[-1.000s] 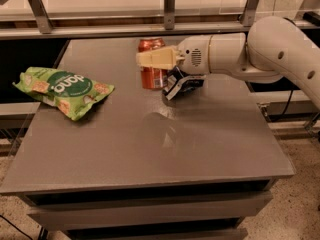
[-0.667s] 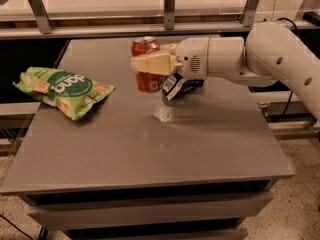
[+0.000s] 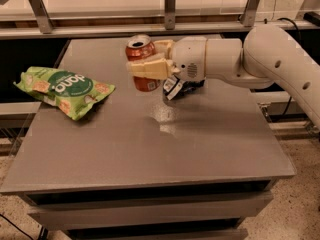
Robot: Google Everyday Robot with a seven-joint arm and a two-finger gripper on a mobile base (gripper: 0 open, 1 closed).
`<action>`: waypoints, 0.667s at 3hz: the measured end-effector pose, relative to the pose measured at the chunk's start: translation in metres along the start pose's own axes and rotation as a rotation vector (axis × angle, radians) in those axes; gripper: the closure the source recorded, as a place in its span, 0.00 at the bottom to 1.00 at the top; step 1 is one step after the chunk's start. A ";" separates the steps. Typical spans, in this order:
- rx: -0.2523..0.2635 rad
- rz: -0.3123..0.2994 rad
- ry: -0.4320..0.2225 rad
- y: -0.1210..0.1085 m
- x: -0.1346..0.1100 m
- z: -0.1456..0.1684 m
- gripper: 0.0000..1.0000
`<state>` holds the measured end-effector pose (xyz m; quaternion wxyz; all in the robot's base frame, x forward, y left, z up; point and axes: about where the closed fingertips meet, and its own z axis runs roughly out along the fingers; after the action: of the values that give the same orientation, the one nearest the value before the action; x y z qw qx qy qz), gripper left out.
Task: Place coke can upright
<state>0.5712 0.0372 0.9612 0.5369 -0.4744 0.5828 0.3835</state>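
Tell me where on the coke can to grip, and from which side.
Grip the coke can around the middle of its round wall, coming in sideways from the picture's right. It is nearly upright, silver top up, so its sides fit between two fingers. The gripper, over the far middle of the table, is shut on it that way.

**Coke can [image 3: 139,52] held near-upright in the end effector [image 3: 145,64] at the far middle of the counter [image 3: 200,149]**
The small orange-red can leans slightly left, silver top and pull tab facing up. One cream finger crosses its front at mid-body, the other sits behind it. Its base is clear of the grey surface.
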 end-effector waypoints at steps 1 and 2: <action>-0.031 0.017 -0.028 0.005 0.003 -0.002 1.00; -0.074 0.008 -0.074 0.017 0.004 -0.007 1.00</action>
<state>0.5530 0.0344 0.9568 0.5387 -0.4772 0.5498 0.4241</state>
